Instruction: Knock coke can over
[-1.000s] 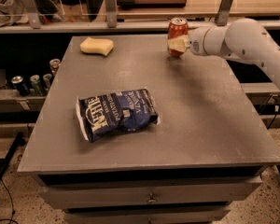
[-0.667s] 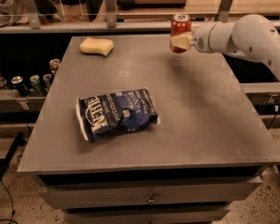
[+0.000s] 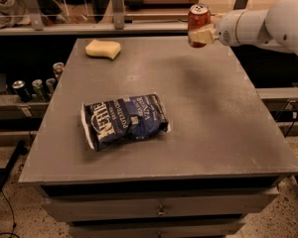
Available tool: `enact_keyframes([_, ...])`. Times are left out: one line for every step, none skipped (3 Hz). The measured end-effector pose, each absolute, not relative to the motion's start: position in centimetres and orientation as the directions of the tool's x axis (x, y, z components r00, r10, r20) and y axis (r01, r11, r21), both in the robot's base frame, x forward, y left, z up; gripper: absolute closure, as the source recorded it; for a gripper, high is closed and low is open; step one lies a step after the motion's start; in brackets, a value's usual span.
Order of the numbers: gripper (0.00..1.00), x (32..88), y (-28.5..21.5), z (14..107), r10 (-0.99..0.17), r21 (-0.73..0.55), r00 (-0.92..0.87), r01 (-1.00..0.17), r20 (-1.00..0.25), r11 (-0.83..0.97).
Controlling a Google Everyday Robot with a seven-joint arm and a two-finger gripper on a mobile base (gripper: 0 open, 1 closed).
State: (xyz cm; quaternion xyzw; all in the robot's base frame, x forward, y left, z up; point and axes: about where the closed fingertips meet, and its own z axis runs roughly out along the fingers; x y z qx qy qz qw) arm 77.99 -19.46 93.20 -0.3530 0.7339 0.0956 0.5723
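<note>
Grey worktop (image 3: 228, 133) fills the middle of the room; nearest lies one blue chip bag (image 3: 125, 120); to the left, on a lower shelf beside the worktop, stand four dark cans (image 3: 38, 89); farther back sits one yellow sponge (image 3: 103, 48); at the far right edge the robot's single hand (image 3: 202, 35) clasps the one red coke can (image 3: 198, 18), which is upright; the knocking over seems not yet done.

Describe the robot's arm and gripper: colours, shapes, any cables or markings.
The arm is glossy white, built of fat rounded segments ending in a cylindrical wrist. The gripper, at the table's far right edge against the coke can, has blocky cream-coloured fingers. No cables, markings or sleeves show.
</note>
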Motion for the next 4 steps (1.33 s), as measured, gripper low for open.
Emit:
enact_keyframes([1.0,76.5,-20.5,94.5,-0.54,-0.374,-0.028,-0.69,-0.841,0.619])
enact_keyframes([1.0,74.9,-21.0,94.9,-0.629,-0.441,0.035,-0.743,-0.776,0.503])
enact_keyframes([1.0,73.4,-21.0,95.1,-0.713,-0.497,0.081,-0.771,-0.697,0.399])
enact_keyframes([1.0,72.2,-20.4,95.2,-0.807,-0.552,0.125,-0.788,-0.578,0.273])
